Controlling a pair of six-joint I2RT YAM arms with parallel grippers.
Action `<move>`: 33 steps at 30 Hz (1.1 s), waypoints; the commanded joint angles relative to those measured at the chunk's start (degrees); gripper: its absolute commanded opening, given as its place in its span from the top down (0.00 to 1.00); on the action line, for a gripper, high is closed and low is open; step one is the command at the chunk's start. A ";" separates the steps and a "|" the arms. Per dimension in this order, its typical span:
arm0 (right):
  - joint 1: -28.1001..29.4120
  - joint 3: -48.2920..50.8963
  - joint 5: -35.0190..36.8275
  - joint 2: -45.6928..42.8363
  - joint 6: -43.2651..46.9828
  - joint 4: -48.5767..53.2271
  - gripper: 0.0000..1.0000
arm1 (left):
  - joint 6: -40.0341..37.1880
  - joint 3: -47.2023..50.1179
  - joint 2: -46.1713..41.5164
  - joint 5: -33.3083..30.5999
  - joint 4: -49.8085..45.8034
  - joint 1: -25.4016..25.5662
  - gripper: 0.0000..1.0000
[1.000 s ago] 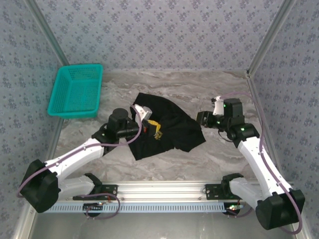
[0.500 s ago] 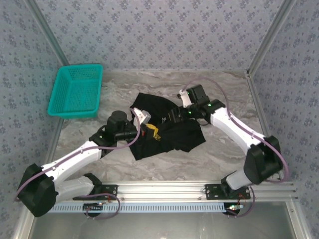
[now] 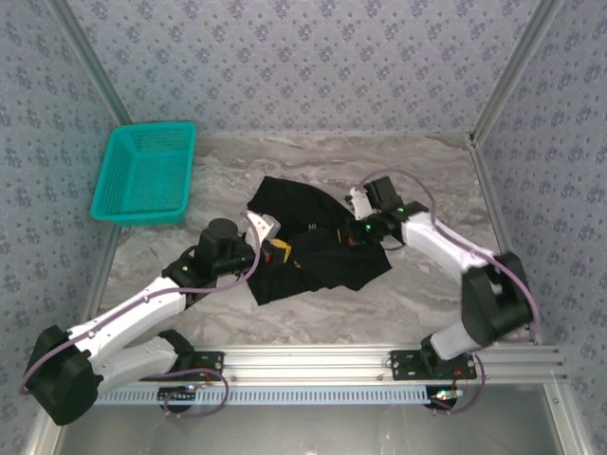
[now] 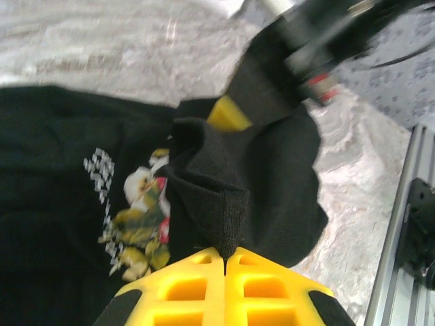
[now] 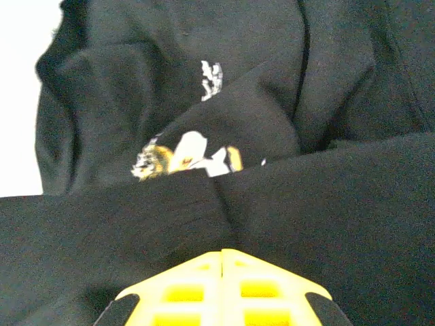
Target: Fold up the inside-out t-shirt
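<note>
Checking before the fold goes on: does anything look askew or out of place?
The t-shirt is bunched in a rumpled heap rather than lying flat, its floral print half buried in folds. The left gripper and right gripper are each shut on a pinch of its cloth. Nothing looks spilled or damaged.

You had soft, even light from overhead, leaving only faint shadows on the counter point(image 3: 332, 161). The left wrist picture smeared with motion blur at its far right corner. The right wrist picture burned out white at the far left, and the inside-out t-shirt point(image 5: 326, 204) looked dim and grainy.
</note>
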State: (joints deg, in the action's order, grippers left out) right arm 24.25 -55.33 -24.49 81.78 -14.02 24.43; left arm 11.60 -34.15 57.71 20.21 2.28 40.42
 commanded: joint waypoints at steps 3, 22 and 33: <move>0.21 9.77 -5.03 -13.33 -3.63 -2.81 0.98 | 9.08 3.94 4.14 -2.06 -5.35 0.68 1.00; 1.90 26.03 26.39 -41.31 -17.41 5.04 0.69 | 12.49 7.44 19.69 -1.37 1.77 6.52 1.00; 9.84 14.68 9.82 -22.67 -6.96 1.73 0.47 | 11.88 6.67 18.21 -1.79 1.33 6.63 0.99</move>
State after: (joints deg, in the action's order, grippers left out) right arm 32.58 -36.64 -11.03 55.88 -24.25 25.93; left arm 24.10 -26.85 77.25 18.59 3.25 46.63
